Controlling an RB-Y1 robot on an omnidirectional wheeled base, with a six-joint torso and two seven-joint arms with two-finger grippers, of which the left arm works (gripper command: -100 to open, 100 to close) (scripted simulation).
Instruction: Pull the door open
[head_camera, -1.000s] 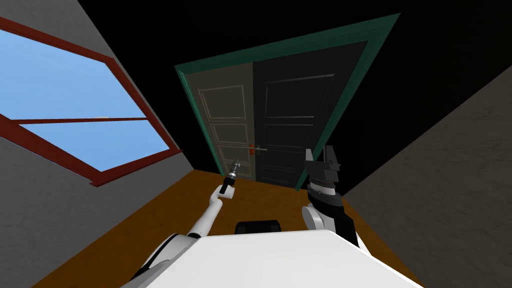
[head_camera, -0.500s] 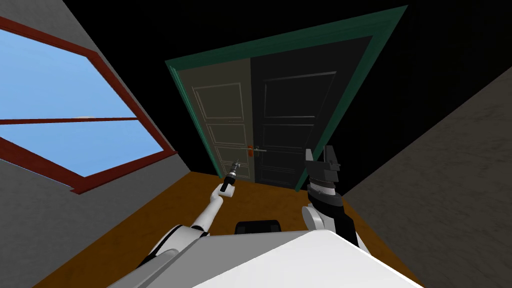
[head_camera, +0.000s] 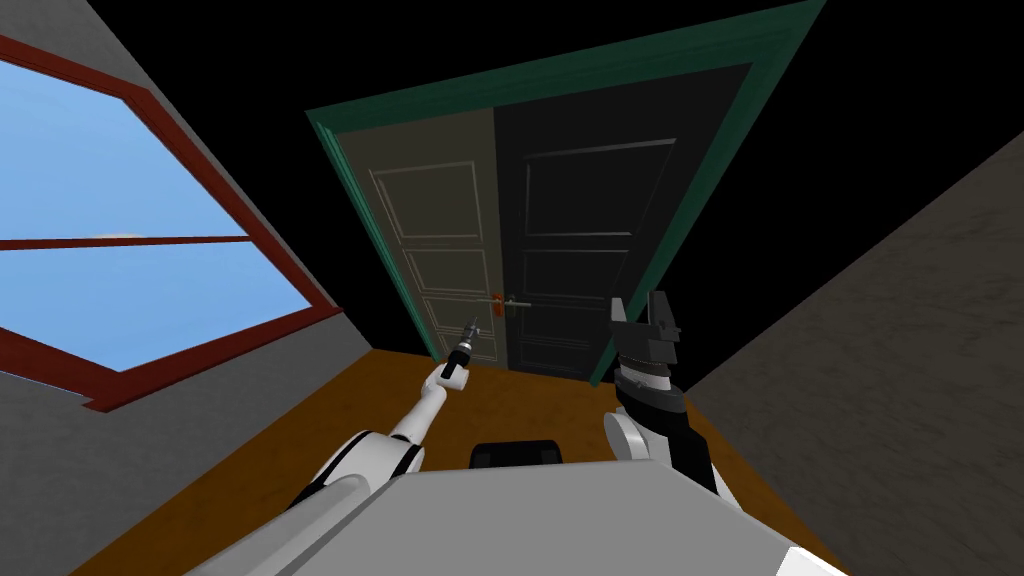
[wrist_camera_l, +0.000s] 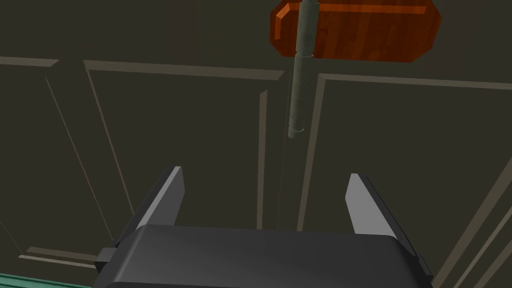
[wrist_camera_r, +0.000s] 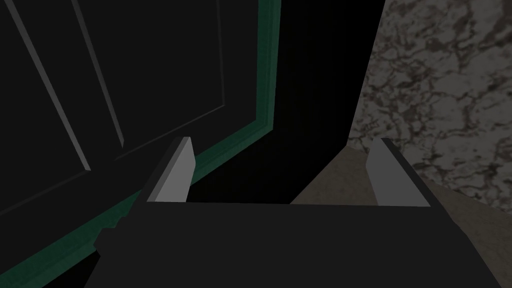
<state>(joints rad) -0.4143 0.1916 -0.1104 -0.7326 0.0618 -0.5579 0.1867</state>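
Fingers of our left gripper (wrist_camera_l: 265, 172) stand apart, holding nothing, pointed at the grey lever handle (wrist_camera_l: 299, 80) on its orange plate (wrist_camera_l: 360, 35) without touching it. The panelled door (head_camera: 445, 235) stands ahead in a green frame (head_camera: 560, 80). Our right gripper (wrist_camera_r: 282, 140) is spread too. Since a second ago our view has moved nearer, enlarging the frame.

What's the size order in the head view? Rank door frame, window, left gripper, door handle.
1. door frame
2. window, cut off by the picture's edge, so close
3. left gripper, nearer the camera
4. door handle
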